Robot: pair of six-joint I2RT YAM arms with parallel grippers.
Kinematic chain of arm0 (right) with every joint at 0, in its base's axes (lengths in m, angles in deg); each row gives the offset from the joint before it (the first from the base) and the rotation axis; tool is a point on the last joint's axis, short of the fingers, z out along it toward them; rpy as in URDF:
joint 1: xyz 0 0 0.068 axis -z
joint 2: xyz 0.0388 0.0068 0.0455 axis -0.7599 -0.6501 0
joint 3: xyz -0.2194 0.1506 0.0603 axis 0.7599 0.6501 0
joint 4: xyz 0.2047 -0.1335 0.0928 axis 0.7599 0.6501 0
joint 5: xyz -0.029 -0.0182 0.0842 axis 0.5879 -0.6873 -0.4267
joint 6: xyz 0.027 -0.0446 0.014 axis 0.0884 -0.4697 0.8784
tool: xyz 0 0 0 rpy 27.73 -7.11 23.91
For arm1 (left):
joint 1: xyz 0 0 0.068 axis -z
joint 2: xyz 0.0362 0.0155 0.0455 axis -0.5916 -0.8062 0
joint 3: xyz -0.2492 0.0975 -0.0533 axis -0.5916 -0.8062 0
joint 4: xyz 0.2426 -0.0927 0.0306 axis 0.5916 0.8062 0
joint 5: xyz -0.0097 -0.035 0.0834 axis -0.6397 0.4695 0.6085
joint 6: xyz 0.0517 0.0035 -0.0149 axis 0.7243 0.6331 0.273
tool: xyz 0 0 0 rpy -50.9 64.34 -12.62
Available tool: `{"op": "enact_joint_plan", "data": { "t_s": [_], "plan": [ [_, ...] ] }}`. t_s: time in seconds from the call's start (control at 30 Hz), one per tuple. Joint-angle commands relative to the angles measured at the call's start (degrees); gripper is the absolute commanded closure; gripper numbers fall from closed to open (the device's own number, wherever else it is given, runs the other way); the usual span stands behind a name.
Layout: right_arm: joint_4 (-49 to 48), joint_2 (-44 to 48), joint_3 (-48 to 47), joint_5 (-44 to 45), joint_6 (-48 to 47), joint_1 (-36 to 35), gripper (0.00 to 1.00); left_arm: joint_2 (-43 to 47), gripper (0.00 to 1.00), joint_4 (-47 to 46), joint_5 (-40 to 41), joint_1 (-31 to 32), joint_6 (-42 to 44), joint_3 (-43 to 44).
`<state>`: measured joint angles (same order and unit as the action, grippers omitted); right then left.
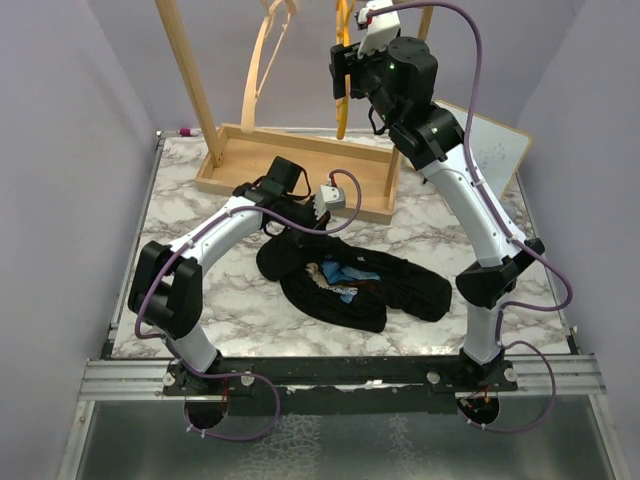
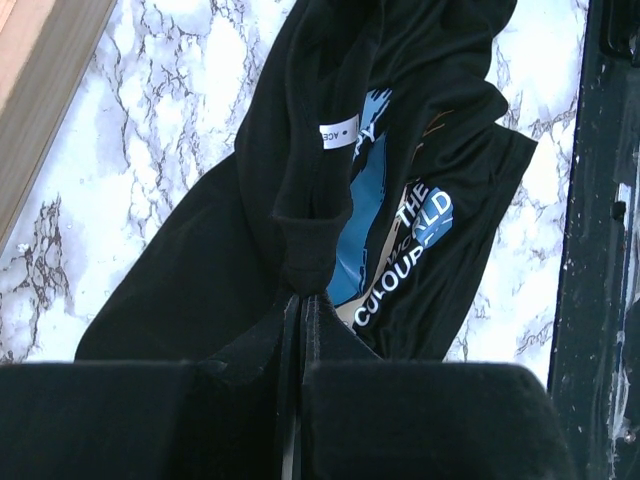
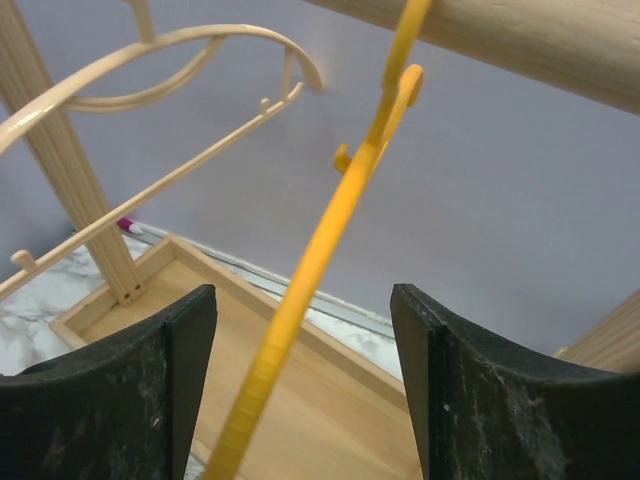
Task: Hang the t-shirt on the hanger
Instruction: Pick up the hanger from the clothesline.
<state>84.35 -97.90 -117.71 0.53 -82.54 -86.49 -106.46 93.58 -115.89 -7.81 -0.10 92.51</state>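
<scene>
Hanger pickup in hand. Your right gripper (image 3: 300, 310) is standing spread wide, straddling yellow hanger (image 3: 325, 235), pads not touching it. Hanger is hanging by hook on wooden rail (image 3: 520, 40), high at back. Your left gripper (image 2: 300, 305) is pinching t-shirt (image 2: 210, 270) near collar, shirt lying crumpled on table (image 1: 190, 180), mid-front. Next, likely: clamp hanger arm, lift hook off rail before pulling away. Room: pale wooden hanger (image 3: 200, 34) hanging near, rack post (image 3: 65, 170) beyond it; more open air toward you, over table.
</scene>
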Motion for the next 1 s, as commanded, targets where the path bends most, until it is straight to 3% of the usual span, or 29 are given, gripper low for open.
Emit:
{"op": "enact_joint_plan", "data": {
  "t_s": [0.0, 0.27, 0.8, 0.97],
  "plan": [
    [0.3, 0.7, 1.1, 7.8, -1.8, 0.0, 0.32, 2.1, 1.00, -0.8, -1.7, -0.3, -0.5, -0.3],
    [0.9, 0.1, 2.1, 7.8, -0.5, 0.0, 0.37, 2.5, 1.00, -0.8, -1.8, -0.3, -0.2, -1.1],
    [0.6, 0.9, 2.5, 11.9, -1.4, 0.0, 0.99, 3.1, 1.00, -1.2, -1.8, -0.3, -0.2, -1.7],
    [-4.9, 3.7, 6.2, 11.0, -3.6, 0.1, 0.99, 2.6, 1.00, -2.0, -1.7, -0.3, -1.5, -0.7]
  ]
}}
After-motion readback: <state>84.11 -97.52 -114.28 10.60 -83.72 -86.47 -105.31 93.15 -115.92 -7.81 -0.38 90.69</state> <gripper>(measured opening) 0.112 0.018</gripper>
